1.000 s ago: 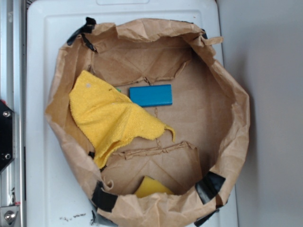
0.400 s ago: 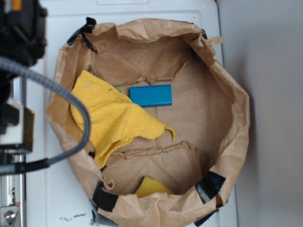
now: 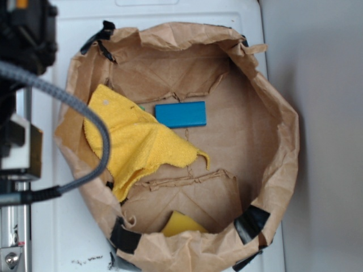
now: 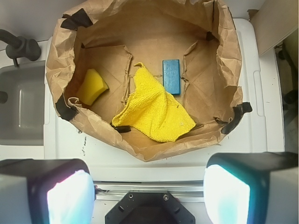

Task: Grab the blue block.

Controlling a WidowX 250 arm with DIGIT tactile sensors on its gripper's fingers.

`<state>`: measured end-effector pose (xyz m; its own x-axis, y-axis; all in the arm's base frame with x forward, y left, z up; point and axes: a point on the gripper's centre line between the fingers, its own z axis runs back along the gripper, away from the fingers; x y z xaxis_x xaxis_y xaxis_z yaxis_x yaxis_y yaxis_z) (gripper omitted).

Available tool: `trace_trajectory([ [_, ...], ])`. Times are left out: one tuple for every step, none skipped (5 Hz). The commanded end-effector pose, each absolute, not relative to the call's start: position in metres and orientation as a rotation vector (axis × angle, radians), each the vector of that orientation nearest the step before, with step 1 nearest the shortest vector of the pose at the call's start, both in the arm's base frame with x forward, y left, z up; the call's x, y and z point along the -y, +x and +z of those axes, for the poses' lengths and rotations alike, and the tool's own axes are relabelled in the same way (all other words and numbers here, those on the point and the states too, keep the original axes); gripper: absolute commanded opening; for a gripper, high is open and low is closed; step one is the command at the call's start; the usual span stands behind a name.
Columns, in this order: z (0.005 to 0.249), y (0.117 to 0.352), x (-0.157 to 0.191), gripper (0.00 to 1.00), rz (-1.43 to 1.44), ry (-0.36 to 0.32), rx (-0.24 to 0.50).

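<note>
Beside yellow cloth (image 3: pixel 133 139): blue block (image 3: pixel 181 114).

A white plastic lid (image 3: pixel 62 238) sits beside a grey wall (image 3: pixel 323 113) and grey sink (image 4: pixel 21 107).

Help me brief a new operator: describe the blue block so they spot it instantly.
Look inside the crumpled brown paper bag on the white surface. On its floor lies a flat, solid blue rectangular block, just beside the rumpled yellow cloth. It is the only blue, hard-edged item there; the cloth and the yellow sponge are both yellow and soft-looking.
</note>
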<state>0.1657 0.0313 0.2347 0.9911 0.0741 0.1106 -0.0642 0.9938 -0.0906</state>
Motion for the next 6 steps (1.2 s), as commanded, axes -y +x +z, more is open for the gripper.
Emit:
trace_trajectory([
  [0.221, 0.194, -0.025, 1.0, 0.048, -0.094, 0.144],
  [0.201, 0.212, -0.025, 1.0, 0.068, -0.06, 0.141],
  [0.17, 0.232, -0.028, 1.0, 0.082, -0.016, 0.139],
  [0.141, 0.244, -0.039, 1.0, 0.118, 0.021, 0.104],
  [0.141, 0.244, -0.039, 1.0, 0.118, 0.021, 0.104],
  [0.141, 0.244, -0.039, 1.0, 0.118, 0.021, 0.104],
])
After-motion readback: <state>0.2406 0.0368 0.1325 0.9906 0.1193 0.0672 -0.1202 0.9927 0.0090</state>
